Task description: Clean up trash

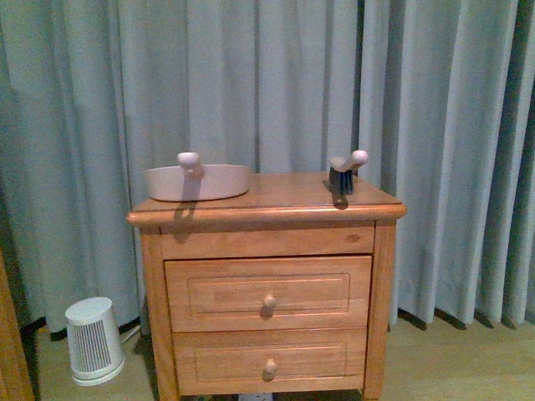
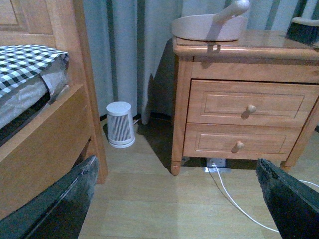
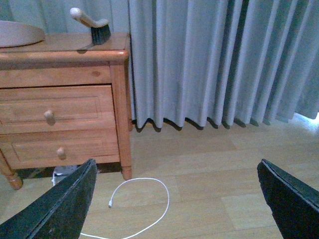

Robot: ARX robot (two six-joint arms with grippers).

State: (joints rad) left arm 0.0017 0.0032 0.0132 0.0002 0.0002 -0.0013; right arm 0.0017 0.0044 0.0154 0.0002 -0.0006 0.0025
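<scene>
Trash: no wad in any view, neither on desk (image 1: 292, 190) nor on floor (image 3: 214, 149) I can see, so direction and nearer arm unknown. Left gripper (image 2: 175, 164) spread wide, empty; right gripper (image 3: 177, 164) likewise. Bed (image 2: 45, 134) beside left arm; I judge search starts there.

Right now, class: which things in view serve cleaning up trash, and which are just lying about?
For the job: dustpan; hand brush. No trash itself shows.
Lying about: white cable; slatted white floor unit; checked bedding; nightstand.
</scene>
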